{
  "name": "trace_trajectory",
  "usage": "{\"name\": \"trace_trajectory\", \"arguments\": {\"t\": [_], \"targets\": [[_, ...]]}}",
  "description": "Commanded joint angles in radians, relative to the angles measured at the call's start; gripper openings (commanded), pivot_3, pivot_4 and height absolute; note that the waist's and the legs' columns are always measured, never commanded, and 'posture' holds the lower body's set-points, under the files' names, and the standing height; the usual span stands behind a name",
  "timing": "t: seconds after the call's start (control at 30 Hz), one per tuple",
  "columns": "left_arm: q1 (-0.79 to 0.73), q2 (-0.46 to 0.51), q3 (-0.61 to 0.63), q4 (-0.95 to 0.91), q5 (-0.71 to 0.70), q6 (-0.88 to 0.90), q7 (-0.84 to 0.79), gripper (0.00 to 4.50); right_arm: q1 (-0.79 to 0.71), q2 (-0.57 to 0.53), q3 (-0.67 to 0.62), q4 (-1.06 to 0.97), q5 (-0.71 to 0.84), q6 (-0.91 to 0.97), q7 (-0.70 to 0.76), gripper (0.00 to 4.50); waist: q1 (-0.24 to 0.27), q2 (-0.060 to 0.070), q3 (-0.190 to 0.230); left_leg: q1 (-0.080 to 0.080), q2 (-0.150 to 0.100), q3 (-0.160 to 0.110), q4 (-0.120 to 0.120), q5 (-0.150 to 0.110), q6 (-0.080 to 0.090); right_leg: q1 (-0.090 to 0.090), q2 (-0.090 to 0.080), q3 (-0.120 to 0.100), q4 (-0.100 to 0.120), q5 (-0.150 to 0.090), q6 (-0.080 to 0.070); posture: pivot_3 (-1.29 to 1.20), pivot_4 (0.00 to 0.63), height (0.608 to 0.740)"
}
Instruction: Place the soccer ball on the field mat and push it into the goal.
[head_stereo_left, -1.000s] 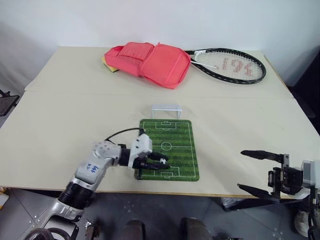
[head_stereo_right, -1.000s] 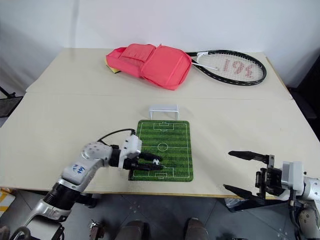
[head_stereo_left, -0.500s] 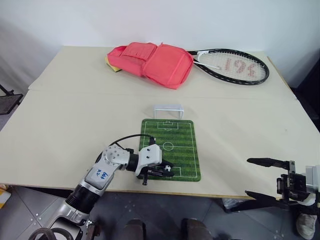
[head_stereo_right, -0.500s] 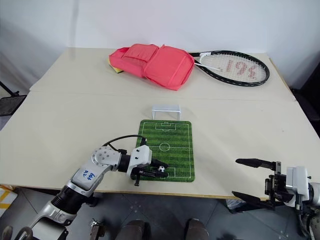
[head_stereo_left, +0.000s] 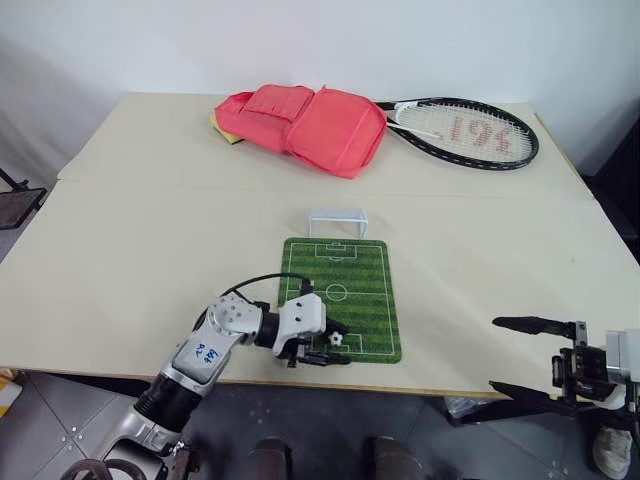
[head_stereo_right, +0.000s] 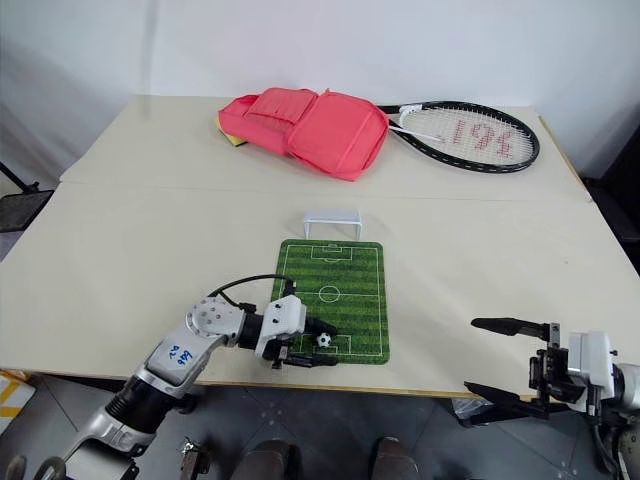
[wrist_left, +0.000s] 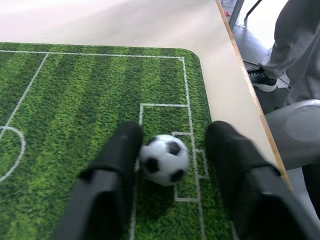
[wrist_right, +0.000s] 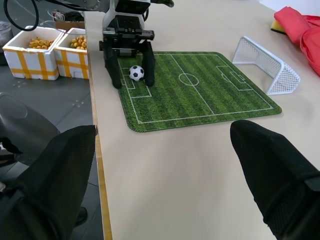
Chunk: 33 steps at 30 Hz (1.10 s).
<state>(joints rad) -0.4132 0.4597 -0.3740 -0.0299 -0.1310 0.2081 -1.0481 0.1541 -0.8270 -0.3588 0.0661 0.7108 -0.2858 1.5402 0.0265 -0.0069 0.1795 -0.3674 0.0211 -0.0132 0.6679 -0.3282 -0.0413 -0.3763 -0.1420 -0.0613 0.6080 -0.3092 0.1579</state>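
Green field mat (head_stereo_left: 342, 298) lies near the front edge of the table (head_stereo_left: 150, 230) in the head views, with the white goal (head_stereo_left: 335, 220) just beyond its far end. The left gripper (head_stereo_left: 327, 343) reaches over the mat's near end, fingers spread, the soccer ball (head_stereo_left: 337, 339) between them. The right gripper (head_stereo_left: 518, 356), fingers wide apart and empty, hangs off the table's front edge. The left wrist view shows the ball (wrist_left: 164, 159) resting on the mat (wrist_left: 75, 100), touching one finger (wrist_left: 120, 155), clear of the other. The right wrist view shows ball (wrist_right: 136, 73), mat and goal (wrist_right: 265, 62).
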Motion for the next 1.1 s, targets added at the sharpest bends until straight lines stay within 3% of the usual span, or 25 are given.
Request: {"name": "trace_trajectory", "arguments": {"t": [0.03, 0.23, 0.43, 0.57, 0.73, 0.87, 1.1], "targets": [[0.009, -0.002, 0.006, -0.044, -0.008, -0.025, -0.005, 3.59, -0.005, 0.007, -0.008, -0.002, 0.006, -0.012, 0.07, 4.5, 0.0, 0.0, 0.0, 0.0, 0.0, 0.0, 0.0, 0.0, 0.0, 0.0, 0.0, 0.0, 0.0, 0.0, 0.0, 0.0, 0.15, 0.74], [0.011, -0.007, 0.021, -0.045, -0.023, -0.046, -0.007, 3.59, -0.014, 0.02, 0.007, 0.002, -0.005, -0.011, 0.065, 4.5, 0.0, 0.0, 0.0, 0.0, 0.0, 0.0, 0.0, 0.0, 0.0, 0.0, 0.0, 0.0, 0.0, 0.0, 0.0, 0.0, 0.15, 0.74], [0.016, -0.011, 0.114, -0.089, -0.146, -0.051, -0.044, 3.59, -0.018, 0.033, 0.018, -0.003, -0.007, -0.008, 0.061, 4.5, -0.001, 0.0, 0.0, 0.0, 0.0, 0.0, 0.0, 0.0, 0.0, 0.0, 0.0, 0.0, 0.0, 0.0, 0.0, 0.0, 0.15, 0.74], [0.069, 0.07, 0.242, -0.171, -0.287, -0.075, -0.145, 3.59, -0.022, 0.035, 0.021, 0.003, -0.003, -0.011, 0.067, 4.5, -0.006, 0.001, 0.0, 0.0, 0.0, 0.0, 0.0, 0.0, 0.0, 0.0, 0.0, 0.0, 0.0, 0.0, 0.0, 0.0, 0.15, 0.74], [0.156, 0.17, 0.373, -0.221, -0.346, -0.064, -0.149, 3.59, -0.06, 0.061, 0.021, 0.017, -0.001, -0.035, 0.052, 4.5, -0.005, 0.002, 0.0, 0.001, 0.001, 0.0, 0.001, 0.0, 0.0, 0.001, 0.0, 0.0, 0.0, 0.0, 0.0, 0.0, 0.15, 0.74], [0.304, 0.204, 0.392, -0.291, -0.349, -0.069, -0.145, 2.7, -0.106, 0.082, 0.021, 0.033, 0.003, -0.022, 0.035, 4.5, -0.006, 0.002, 0.0, 0.001, 0.001, 0.0, 0.0, 0.0, 0.0, 0.001, 0.0, 0.0, 0.0, 0.0, 0.0, 0.0, 0.15, 0.74], [0.352, 0.112, 0.245, -0.316, -0.277, -0.077, -0.078, 0.58, -0.139, 0.064, 0.074, 0.078, 0.0, -0.053, 0.074, 4.5, -0.001, 0.002, 0.0, 0.0, 0.0, -0.001, 0.001, 0.0, 0.001, 0.002, 0.0, 0.0, -0.001, 0.001, 0.001, 0.0, 0.15, 0.74]]}}
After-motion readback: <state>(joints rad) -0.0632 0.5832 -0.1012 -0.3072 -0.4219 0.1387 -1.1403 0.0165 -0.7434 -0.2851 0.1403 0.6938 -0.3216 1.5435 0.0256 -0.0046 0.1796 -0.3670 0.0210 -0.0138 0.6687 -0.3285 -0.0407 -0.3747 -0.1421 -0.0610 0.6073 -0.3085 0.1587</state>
